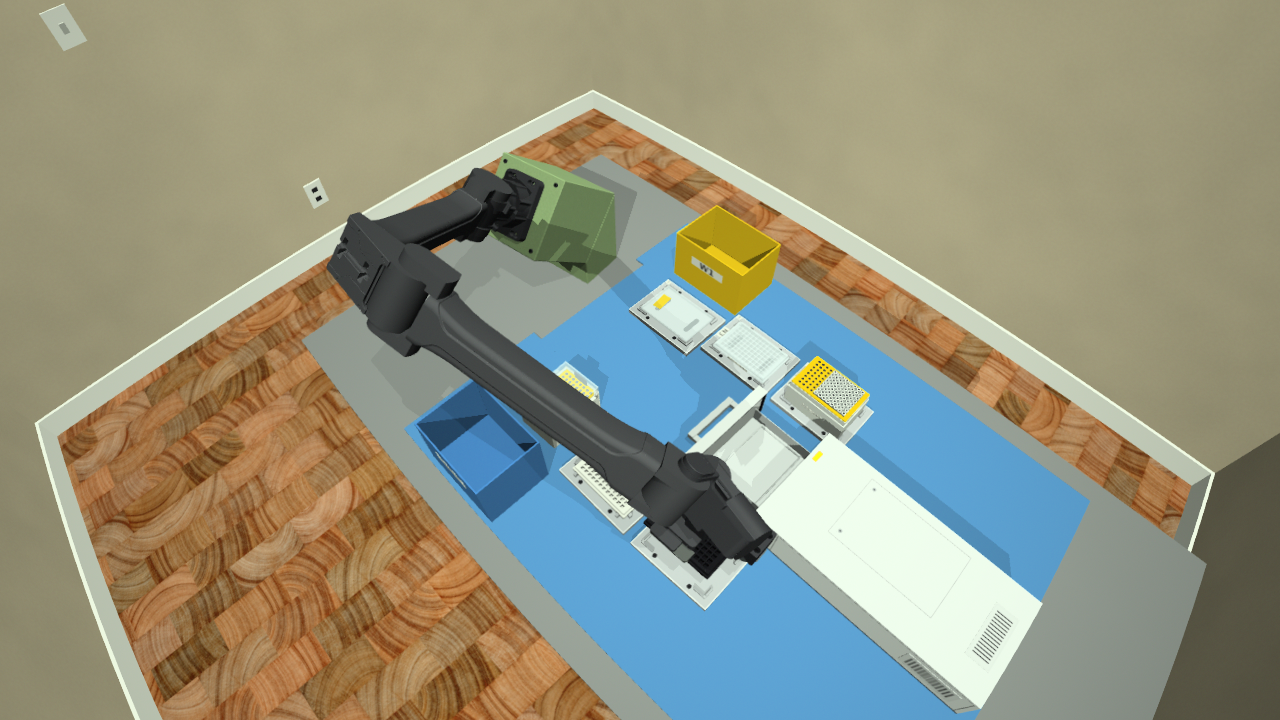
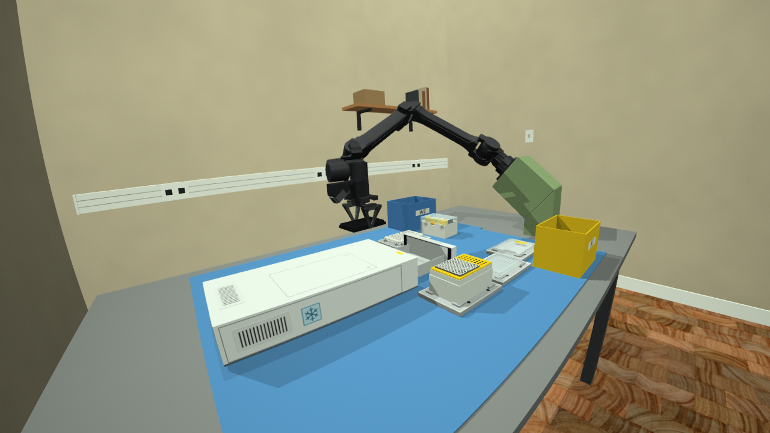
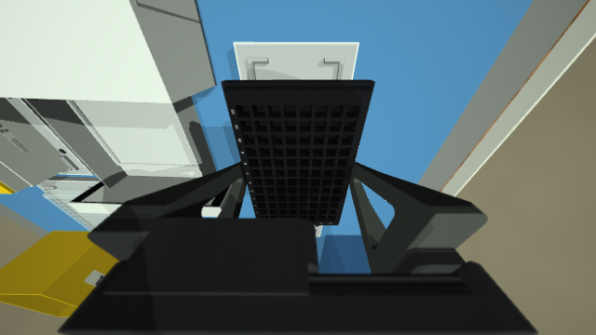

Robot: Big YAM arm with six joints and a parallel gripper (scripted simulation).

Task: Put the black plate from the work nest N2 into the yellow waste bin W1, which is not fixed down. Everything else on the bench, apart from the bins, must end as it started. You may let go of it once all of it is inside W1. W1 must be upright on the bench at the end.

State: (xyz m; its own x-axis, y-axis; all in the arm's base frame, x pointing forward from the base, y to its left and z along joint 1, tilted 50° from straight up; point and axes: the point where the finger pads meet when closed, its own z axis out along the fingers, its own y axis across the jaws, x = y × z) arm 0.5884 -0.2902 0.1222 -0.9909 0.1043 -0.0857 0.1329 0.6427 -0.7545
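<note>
My gripper (image 1: 716,548) (image 2: 359,213) (image 3: 298,167) is shut on the black plate (image 1: 707,564) (image 2: 362,224) (image 3: 298,140), a flat black well plate gripped across its width. I hold it level, lifted clear above the white work nest N2 (image 1: 704,592) (image 3: 295,58), which lies on the blue mat beside the white machine. The yellow waste bin W1 (image 1: 756,268) (image 2: 565,252) (image 3: 42,274) stands upright and open at the far end of the mat, well away from the gripper.
A long white machine (image 1: 895,555) (image 2: 307,290) with an open drawer (image 1: 751,447) lies next to the nest. A yellow-topped tip box (image 1: 827,389) (image 2: 460,272) and two plate nests (image 1: 675,313) (image 1: 750,351) stand between me and W1.
</note>
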